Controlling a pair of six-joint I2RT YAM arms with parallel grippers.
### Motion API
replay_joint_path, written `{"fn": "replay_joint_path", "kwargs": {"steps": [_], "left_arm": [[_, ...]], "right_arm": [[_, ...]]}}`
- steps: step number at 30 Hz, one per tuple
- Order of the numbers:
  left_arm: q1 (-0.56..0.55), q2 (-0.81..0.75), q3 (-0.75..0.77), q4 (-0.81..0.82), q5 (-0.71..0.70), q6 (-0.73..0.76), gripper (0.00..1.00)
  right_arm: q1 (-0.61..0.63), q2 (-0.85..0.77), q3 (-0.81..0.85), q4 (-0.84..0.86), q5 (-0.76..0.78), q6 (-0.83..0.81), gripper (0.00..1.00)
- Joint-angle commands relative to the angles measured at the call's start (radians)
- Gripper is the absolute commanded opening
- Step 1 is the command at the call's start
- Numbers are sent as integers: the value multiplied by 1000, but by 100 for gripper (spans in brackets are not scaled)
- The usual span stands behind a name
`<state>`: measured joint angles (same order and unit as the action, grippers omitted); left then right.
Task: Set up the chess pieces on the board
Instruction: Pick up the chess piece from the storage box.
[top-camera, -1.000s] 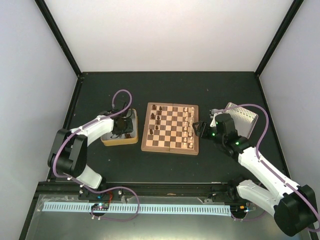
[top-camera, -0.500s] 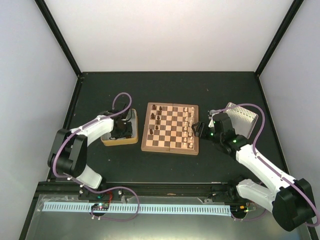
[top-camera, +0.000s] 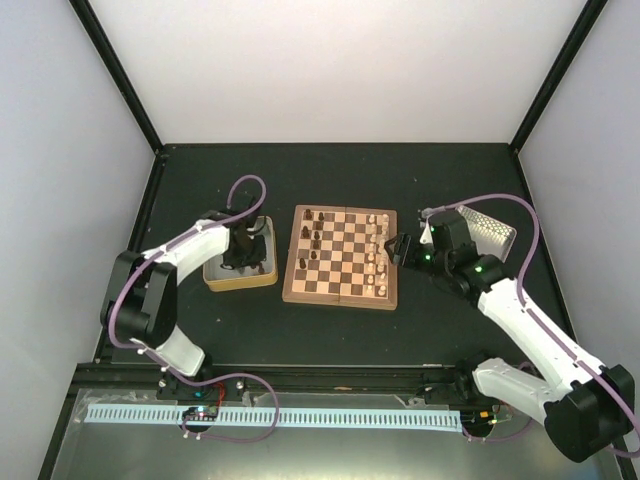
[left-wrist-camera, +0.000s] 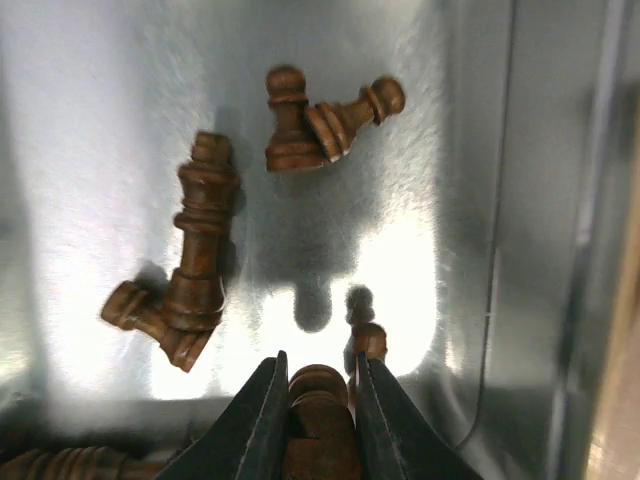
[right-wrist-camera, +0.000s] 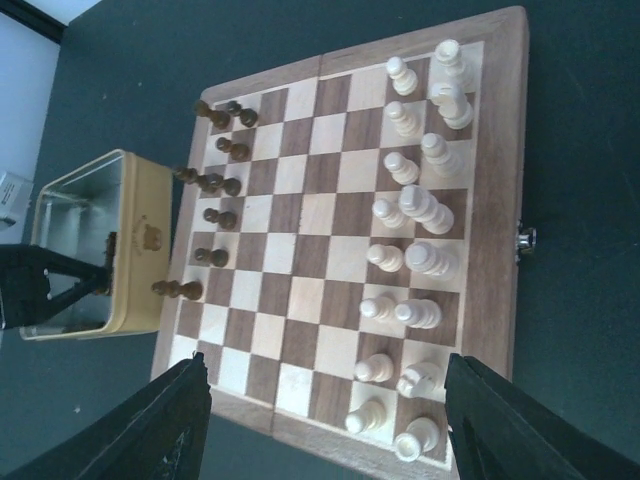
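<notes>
The board (top-camera: 340, 256) lies mid-table, also in the right wrist view (right-wrist-camera: 330, 250). Cream pieces (right-wrist-camera: 415, 240) fill its right two columns; several dark pieces (right-wrist-camera: 210, 180) stand on its left side. My left gripper (left-wrist-camera: 318, 395) is inside the yellowish tin (top-camera: 240, 255), shut on a dark brown piece (left-wrist-camera: 320, 400). More dark pieces (left-wrist-camera: 200, 260) lie loose on the tin floor, two (left-wrist-camera: 320, 120) further off. My right gripper (top-camera: 397, 248) hovers over the board's right edge, open and empty; its fingers (right-wrist-camera: 160, 430) frame the board.
A silvery perforated tray (top-camera: 482, 230) stands right of the board, behind my right arm. The tin's walls (left-wrist-camera: 600, 200) close in around my left gripper. The tin also shows left of the board in the right wrist view (right-wrist-camera: 90, 250).
My right gripper has stayed at the board's right edge, shifting only slightly. My left gripper has stayed in the tin, shifting slightly.
</notes>
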<state>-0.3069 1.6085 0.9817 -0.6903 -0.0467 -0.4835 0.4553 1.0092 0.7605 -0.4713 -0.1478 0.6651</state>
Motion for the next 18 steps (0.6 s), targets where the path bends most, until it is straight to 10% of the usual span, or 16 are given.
{"fn": "replay_joint_path", "kwargs": {"steps": [1,12,18], "left_arm": [[8,-98,99,-94,-46,20,1],[8,-222,102,-121,-13,70,4],[8,-346,63,-63,370,116,5]], "right_arm": [[-4,12,110,-148,-70,-6,66],[-3,66,127,-39,-170,-53,66],[47,38,-13,306,-297,-21,68]]}}
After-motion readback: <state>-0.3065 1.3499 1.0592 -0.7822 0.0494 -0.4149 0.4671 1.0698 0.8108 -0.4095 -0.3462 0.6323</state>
